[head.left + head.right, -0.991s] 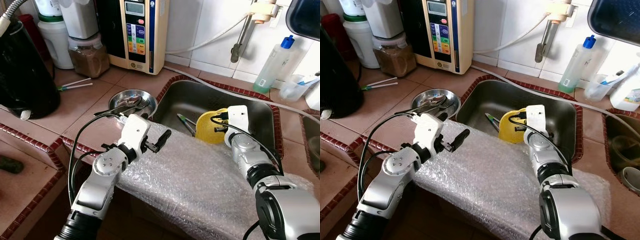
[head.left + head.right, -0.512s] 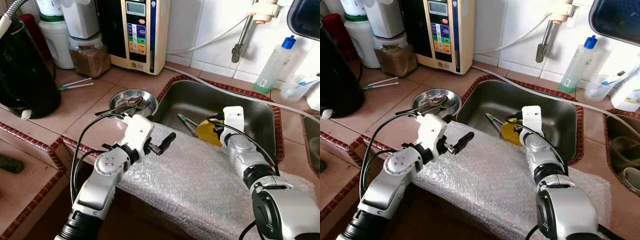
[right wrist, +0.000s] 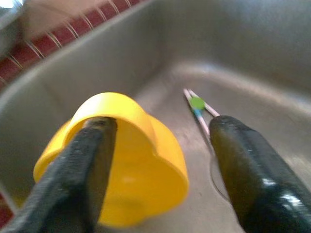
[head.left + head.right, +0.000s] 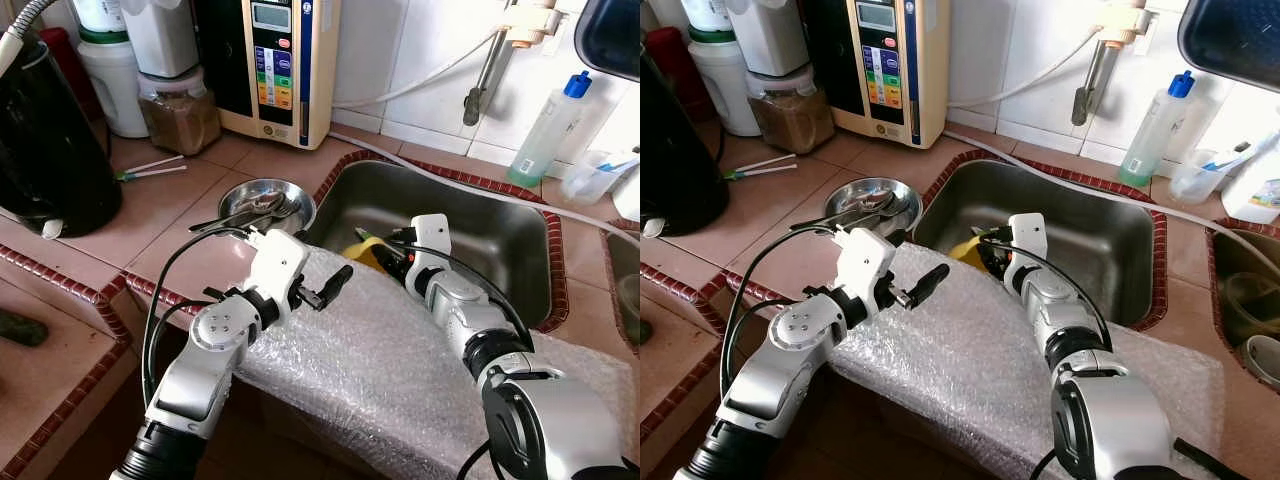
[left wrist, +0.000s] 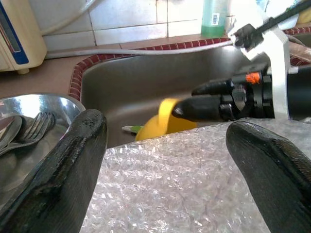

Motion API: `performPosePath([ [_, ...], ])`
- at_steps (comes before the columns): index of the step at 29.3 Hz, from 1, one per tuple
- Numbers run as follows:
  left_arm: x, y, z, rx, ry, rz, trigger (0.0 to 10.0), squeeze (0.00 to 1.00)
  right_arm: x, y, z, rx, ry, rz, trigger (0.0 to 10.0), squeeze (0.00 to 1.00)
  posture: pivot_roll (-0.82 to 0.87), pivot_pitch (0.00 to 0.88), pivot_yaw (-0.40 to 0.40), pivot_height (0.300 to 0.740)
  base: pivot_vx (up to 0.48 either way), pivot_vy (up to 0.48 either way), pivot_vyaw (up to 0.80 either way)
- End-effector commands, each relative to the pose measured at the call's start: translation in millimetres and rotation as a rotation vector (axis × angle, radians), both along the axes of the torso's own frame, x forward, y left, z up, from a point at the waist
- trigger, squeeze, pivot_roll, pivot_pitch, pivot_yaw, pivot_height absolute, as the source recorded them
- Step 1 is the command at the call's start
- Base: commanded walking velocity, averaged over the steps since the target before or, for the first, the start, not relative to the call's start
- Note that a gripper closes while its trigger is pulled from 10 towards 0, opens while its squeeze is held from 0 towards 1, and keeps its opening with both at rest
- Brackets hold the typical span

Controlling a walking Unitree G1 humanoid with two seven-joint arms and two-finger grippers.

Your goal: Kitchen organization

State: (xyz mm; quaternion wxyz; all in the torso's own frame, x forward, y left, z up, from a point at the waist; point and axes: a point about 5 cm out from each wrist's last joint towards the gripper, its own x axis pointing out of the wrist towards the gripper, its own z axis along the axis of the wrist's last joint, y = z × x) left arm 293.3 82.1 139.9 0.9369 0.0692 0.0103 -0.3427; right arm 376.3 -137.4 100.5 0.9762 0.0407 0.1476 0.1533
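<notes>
We're in a home kitchen: a steel sink [image 4: 520, 235] sits right of centre in a terracotta-tiled desk [image 4: 150, 215], white wall tiles behind. Upper left, a water purifier [image 4: 282, 62] stands by storage jars [image 4: 180, 108]. A dish-soap bottle [image 4: 545, 130] waits upper right, and a steel bowl [image 4: 266, 206] of cutlery sits centre-left.

A metal bowl [image 4: 266, 204] holding cutlery sits on the surface left of the sink [image 4: 470, 205]; bubble wrap [image 4: 400, 365] lies before both.
</notes>
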Motion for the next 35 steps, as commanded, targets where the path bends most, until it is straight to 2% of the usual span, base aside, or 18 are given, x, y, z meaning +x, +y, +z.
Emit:
performPosePath([
  [1, -0.3, -2.8, 4.7, 0.009, -0.018, -0.014, 10.0, 1.00, 6.7, 2.8, 14.4, 0.028, -0.043, 0.006, 10.0, 1.00, 0.13, 0.000, -0.018, 0.740, 0.000, 0.000, 0.00],
  [4, -0.4, -4.3, 5.0, 0.009, -0.022, -0.016, 10.0, 1.00, 7.8, -0.7, 16.3, 0.027, -0.051, -0.019, 10.0, 1.00, 0.13, 0.000, -0.020, 0.740, 0.000, 0.000, 0.00],
  [6, -0.2, -4.8, 5.2, 0.009, -0.023, -0.014, 10.0, 1.00, 10.1, -14.3, 20.5, -0.070, -0.100, -0.115, 10.0, 1.00, 0.13, 0.000, -0.021, 0.740, 0.000, 0.000, 0.00],
  [9, 0.1, -4.4, 5.4, 0.007, -0.027, -0.007, 10.0, 1.00, 9.7, -8.9, 26.0, -0.141, -0.177, -0.016, 10.0, 1.00, 0.13, 0.000, -0.020, 0.740, 0.000, 0.000, 0.00],
  [10, 0.0, -4.3, 5.4, 0.006, -0.027, -0.006, 10.0, 1.00, 10.8, -12.9, 30.7, -0.220, -0.230, -0.045, 10.0, 1.00, 0.13, 0.000, -0.021, 0.740, 0.000, 0.000, 0.00],
  [11, 0.1, -4.2, 5.3, 0.007, -0.027, -0.003, 10.0, 1.00, 12.1, -18.8, 36.2, -0.227, -0.272, -0.105, 10.0, 1.00, 0.13, 0.000, -0.020, 0.740, 0.000, 0.000, 0.00],
  [13, 0.1, -4.2, 5.1, 0.008, -0.027, -0.002, 10.0, 1.00, 12.0, -18.7, 34.9, -0.201, -0.253, -0.098, 10.0, 1.00, 0.13, 0.000, -0.020, 0.740, 0.000, 0.000, 0.00],
  [14, 0.1, -4.3, 5.0, 0.009, -0.027, -0.001, 10.0, 1.00, 10.4, -15.3, 27.5, -0.188, -0.197, -0.064, 10.0, 1.00, 0.13, 0.000, -0.019, 0.740, 0.000, 0.000, 0.00],
  [17, 0.0, -5.0, 5.3, 0.011, -0.030, -0.002, 10.0, 1.00, 8.5, -11.1, 19.7, -0.077, -0.115, -0.048, 10.0, 1.00, 0.13, 0.000, -0.020, 0.740, 0.000, 0.000, 0.00],
  [20, -0.1, -5.3, 5.3, 0.010, -0.031, -0.001, 10.0, 1.00, 9.2, -12.9, 20.8, -0.152, -0.128, -0.044, 10.0, 1.00, 0.13, 0.000, -0.020, 0.740, 0.000, 0.000, 0.00],
  [23, -0.5, -5.7, 5.4, 0.009, -0.029, -0.001, 10.0, 1.00, 10.7, -18.3, 23.8, -0.135, -0.137, -0.098, 10.0, 1.00, 0.13, 0.000, -0.021, 0.740, 0.000, 0.000, 0.00],
  [24, -0.9, -5.9, 4.9, 0.009, -0.028, -0.001, 10.0, 1.00, 12.4, -20.9, 25.4, 0.075, -0.087, -0.160, 10.0, 1.00, 0.13, 0.000, -0.023, 0.740, 0.000, 0.000, 0.00],
  [26, -1.2, -6.0, 4.5, 0.009, -0.027, -0.001, 10.0, 1.00, 13.0, -22.0, 26.5, 0.167, -0.071, -0.176, 10.0, 1.00, 0.13, 0.000, -0.023, 0.740, 0.000, 0.000, 0.00],
  [28, -1.2, -5.7, 4.4, 0.009, -0.027, 0.003, 10.0, 1.00, 13.1, -27.8, 26.9, 0.198, -0.064, -0.207, 10.0, 1.00, 0.13, 0.000, -0.024, 0.740, 0.000, 0.000, 0.00],
  [29, -1.2, -5.6, 4.3, 0.009, -0.027, 0.005, 10.0, 1.00, 13.6, -32.5, 32.3, 0.040, -0.143, -0.200, 10.0, 1.00, 0.13, 0.000, -0.024, 0.740, 0.000, 0.000, 0.00],
  [31, -1.1, -5.4, 4.3, 0.008, -0.028, 0.008, 10.0, 1.00, 14.2, -32.8, 36.6, -0.009, -0.191, -0.191, 10.0, 1.00, 0.13, 0.000, -0.024, 0.740, 0.000, 0.000, 0.00],
  [34, -0.9, -5.6, 4.2, 0.008, -0.028, 0.011, 10.0, 1.00, 15.0, -30.6, 46.5, -0.155, -0.298, -0.147, 10.0, 1.00, 0.12, 0.000, -0.022, 0.740, 0.000, 0.000, 0.00],
  [35, -0.8, -5.6, 4.2, 0.007, -0.028, 0.011, 10.0, 1.00, 15.0, -30.4, 46.7, -0.154, -0.299, -0.143, 10.0, 0.67, 0.12, 0.000, -0.022, 0.740, 0.000, 0.000, 0.00],
])
